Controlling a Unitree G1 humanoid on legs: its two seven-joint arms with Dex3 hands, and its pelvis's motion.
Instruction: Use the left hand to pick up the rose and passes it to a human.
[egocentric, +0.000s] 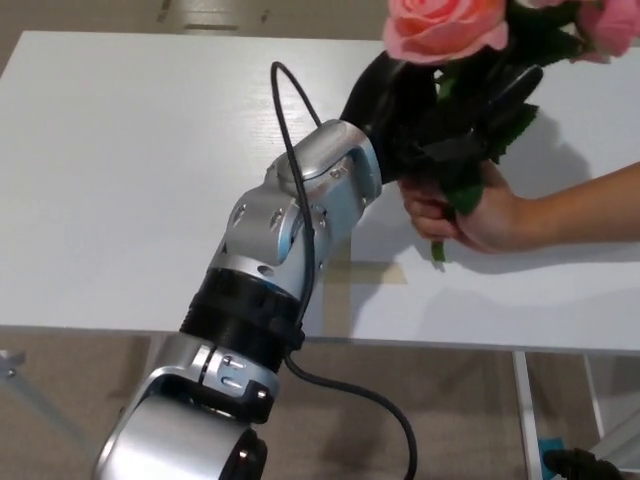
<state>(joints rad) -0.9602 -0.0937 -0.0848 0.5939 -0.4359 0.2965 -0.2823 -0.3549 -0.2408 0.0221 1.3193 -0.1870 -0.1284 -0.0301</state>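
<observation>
White counter fills most of the view, with crossed tape marks near its front edge and bare floor beyond.

Finding one — position of the rose: it is lifted clear of the counter, bloom toward the top of the picture, dark leaves bunched below it, a second pink bloom at the right edge. The stem runs down into the person's hand, which has come in from the right and is closed around the lower stem; the stem tip pokes out beneath that hand.

Finding two — my left hand: the black fingers are among the leaves just above the person's grip, and I judge them to be opening to release the rose, though foliage hides the exact contact. My right hand does not show.

Assessment of the step in hand: this is the transfer itself. The person holds the stem as my fingers open, so the sound course is to keep my arm steady, go on loosening my fingers gradually (not snap them apart), and let the person take the weight before I draw back. Pulling away early would risk stripping leaves or tugging the stem from their grasp.
</observation>
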